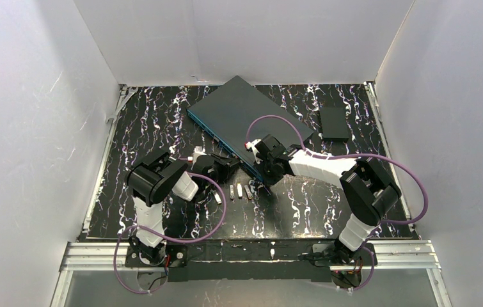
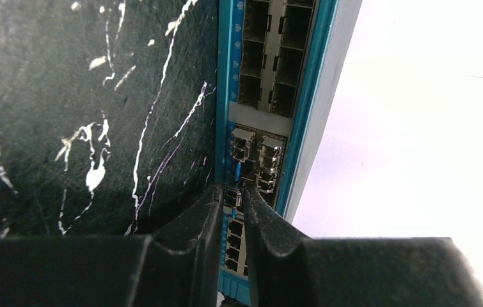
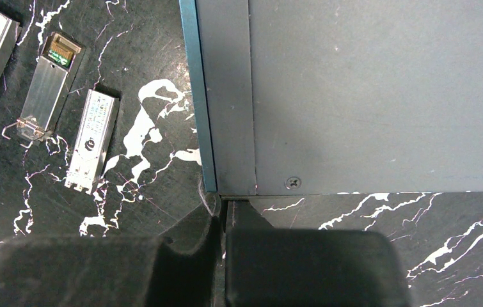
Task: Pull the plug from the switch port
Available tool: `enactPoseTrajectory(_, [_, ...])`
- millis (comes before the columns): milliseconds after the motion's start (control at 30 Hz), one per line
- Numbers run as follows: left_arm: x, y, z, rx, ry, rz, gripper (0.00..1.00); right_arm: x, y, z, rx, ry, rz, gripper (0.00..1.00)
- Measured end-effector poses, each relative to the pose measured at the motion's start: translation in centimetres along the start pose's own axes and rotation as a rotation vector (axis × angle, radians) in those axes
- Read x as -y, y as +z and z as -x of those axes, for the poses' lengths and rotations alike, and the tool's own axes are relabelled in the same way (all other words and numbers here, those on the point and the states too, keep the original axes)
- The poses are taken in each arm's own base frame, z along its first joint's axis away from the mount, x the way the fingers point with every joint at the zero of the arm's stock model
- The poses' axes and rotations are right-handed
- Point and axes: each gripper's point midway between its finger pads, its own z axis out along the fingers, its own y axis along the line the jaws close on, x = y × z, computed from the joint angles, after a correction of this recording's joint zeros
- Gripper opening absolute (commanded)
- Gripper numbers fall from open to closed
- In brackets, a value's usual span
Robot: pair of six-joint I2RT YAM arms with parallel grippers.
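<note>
The switch [image 1: 251,109] is a flat dark grey box lying diagonally at the back middle, its teal port edge facing front-left. In the left wrist view this port edge [image 2: 226,96] fills the middle. My left gripper [image 2: 234,195] is at the port row, its fingers closed to a narrow gap on a small silver plug [image 2: 237,199] that sits in a port. In the top view the left gripper [image 1: 226,167] hides the plug. My right gripper [image 3: 222,208] is shut and empty, its tips against the switch's [image 3: 379,89] near corner.
Several loose silver modules [image 3: 91,141] lie on the black marbled table in front of the switch, also seen from above [image 1: 242,190]. A smaller black box [image 1: 335,123] sits at the back right. Purple cables loop over both arms. White walls enclose the table.
</note>
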Motion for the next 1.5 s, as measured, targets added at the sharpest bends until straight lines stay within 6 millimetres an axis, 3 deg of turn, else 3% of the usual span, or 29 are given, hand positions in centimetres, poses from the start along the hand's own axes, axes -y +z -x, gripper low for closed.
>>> enactPoseTrajectory(100, [0.2,0.1,0.0,0.003,-0.011,-0.005,0.00,0.0,0.0,0.0,0.000,0.000,0.000,0.01])
enactPoseTrajectory(533, [0.1,-0.1,0.1,0.011,-0.019,-0.003,0.00,0.0,0.0,0.0,0.000,0.000,0.000,0.01])
enactPoseTrajectory(1333, [-2.9,-4.4,1.3,0.074,0.014,0.066,0.00,0.0,0.0,0.0,0.000,0.000,0.001,0.01])
enactPoseTrajectory(1367, [-3.0,-4.6,1.3,0.075,0.017,0.068,0.03,0.0,0.0,0.0,0.000,0.000,0.001,0.01])
enactPoseTrajectory(1433, [-3.0,-4.7,1.4,0.075,0.029,0.067,0.25,0.0,0.0,0.0,0.000,0.000,0.001,0.01])
enactPoseTrajectory(1500, [-2.7,-4.7,1.4,0.070,0.041,0.056,0.40,0.0,0.0,0.0,0.000,0.000,0.001,0.01])
